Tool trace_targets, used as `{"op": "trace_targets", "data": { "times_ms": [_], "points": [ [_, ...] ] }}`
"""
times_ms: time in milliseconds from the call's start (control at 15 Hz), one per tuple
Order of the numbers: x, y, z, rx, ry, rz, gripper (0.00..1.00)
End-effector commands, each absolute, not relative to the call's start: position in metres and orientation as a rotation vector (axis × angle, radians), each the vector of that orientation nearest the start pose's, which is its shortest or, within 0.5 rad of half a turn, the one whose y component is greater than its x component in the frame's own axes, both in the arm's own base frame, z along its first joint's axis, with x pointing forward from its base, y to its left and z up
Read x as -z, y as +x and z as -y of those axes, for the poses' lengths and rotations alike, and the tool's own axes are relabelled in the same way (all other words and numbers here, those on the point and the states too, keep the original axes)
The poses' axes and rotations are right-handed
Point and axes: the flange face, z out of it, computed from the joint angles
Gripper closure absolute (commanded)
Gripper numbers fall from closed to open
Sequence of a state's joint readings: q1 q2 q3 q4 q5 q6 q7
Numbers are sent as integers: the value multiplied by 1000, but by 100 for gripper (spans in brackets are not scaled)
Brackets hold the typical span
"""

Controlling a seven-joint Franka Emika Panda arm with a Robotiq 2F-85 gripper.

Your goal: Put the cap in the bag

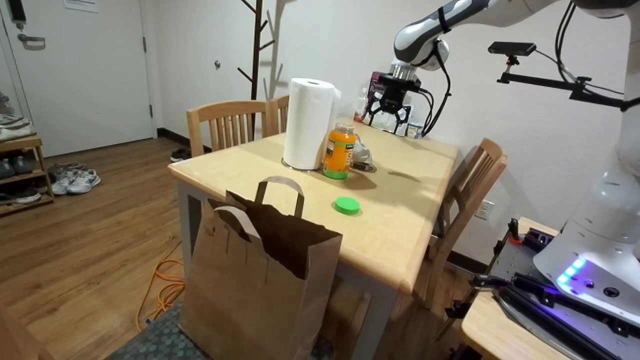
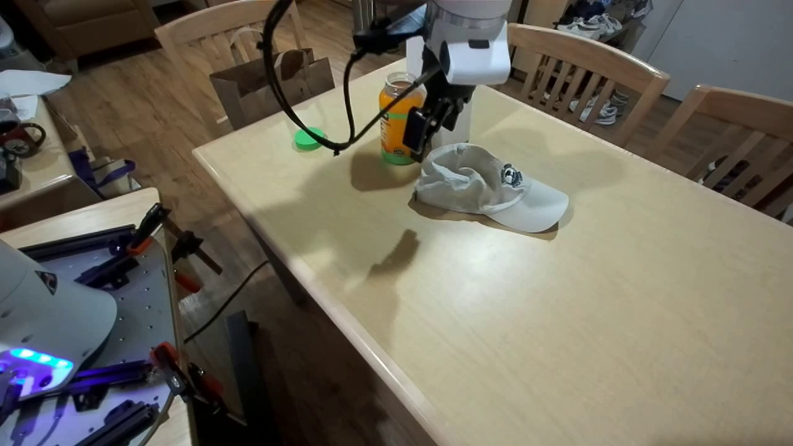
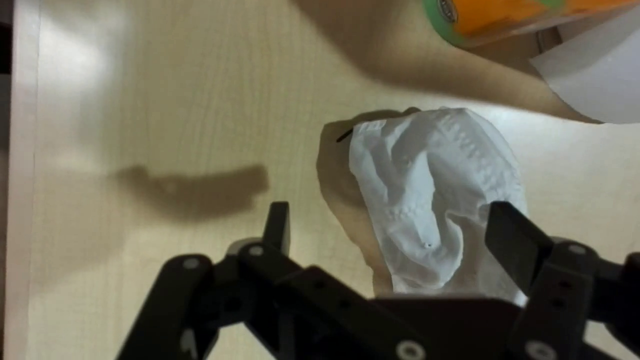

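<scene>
A whitish baseball cap [image 2: 461, 179] with a dark emblem lies crumpled on the table; in the wrist view the cap [image 3: 415, 190] is below the jaws, its brim hidden. In an exterior view the cap [image 1: 362, 154] is partly hidden behind the bottle. A brown paper bag [image 1: 245, 285] stands open-topped on a chair beside the table's end, handles up; the bag also shows in an exterior view [image 2: 272, 87]. My gripper [image 1: 386, 122] is open and empty, above the table. In the wrist view the gripper [image 3: 390, 215] has one finger over the cap and one left of it.
An orange bottle [image 1: 339, 154] with a green base and a white paper towel roll [image 1: 309, 125] stand between cap and bag. A round green lid [image 1: 347, 205] lies near the bag. Wooden chairs [image 2: 588, 59] flank the table [image 2: 588, 310]. Small items [image 1: 414, 130] stand behind the gripper.
</scene>
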State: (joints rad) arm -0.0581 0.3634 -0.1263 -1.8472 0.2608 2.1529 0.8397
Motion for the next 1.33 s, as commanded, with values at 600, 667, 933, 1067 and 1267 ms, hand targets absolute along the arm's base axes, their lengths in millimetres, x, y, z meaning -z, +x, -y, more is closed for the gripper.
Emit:
{"op": "trace_targets", "data": {
  "times_ms": [600, 667, 933, 1067, 1267],
  "points": [
    [-274, 648, 120, -16, -2590, -1518, 0],
    [-272, 654, 116, 4, -2587, -1494, 0],
    [-265, 675, 89, 63, -2600, -1413, 0],
    [-262, 683, 78, 79, -2617, -1396, 0],
    [-250, 694, 74, 50, -2630, -1401, 0]
  ]
}}
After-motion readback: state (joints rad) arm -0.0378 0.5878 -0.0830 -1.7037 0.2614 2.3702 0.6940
